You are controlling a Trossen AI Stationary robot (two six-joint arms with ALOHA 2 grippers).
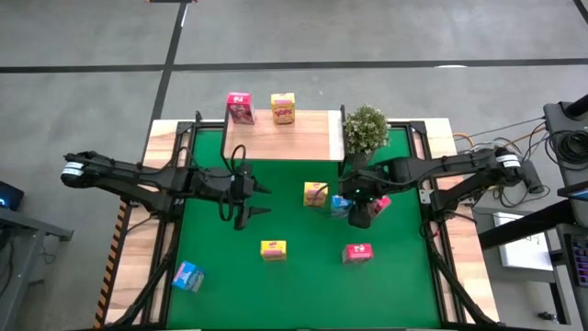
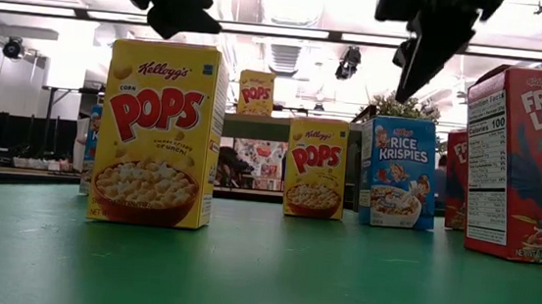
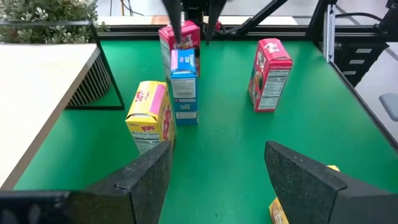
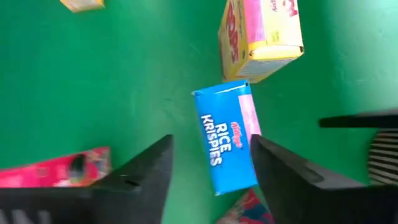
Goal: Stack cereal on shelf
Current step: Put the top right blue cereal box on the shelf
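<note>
While the right gripper hangs over the blue box, stacking is judged to be at an early stage, as set out below

Right gripper: fingers about half open and empty, one on each side of the blue rice cereal box and above it; judged to be lined up to close on the box's two broad faces

Blue box: upright on the green tabletop, just beside a yellow box and to the left of a pink-red box, near the plant; this tight cluster leaves the fingers little room

Left gripper: fingers apart, holding nothing, held above the table's middle and pointed toward the cluster; appears to be waiting clear of the other arm

Shelf: light wood board at the table's far edge; a pink-red box and a yellow box stand upright at its back edge, side by side, which leaves the front free for more

Loose boxes: a yellow one and a pink-red one nearer the front, a blue one standing upright, turned at an angle, near the left front corner

Plant: at the shelf's right end, close to the right arm's route

Risk: closing fingers may nudge the yellow neighbour
</note>
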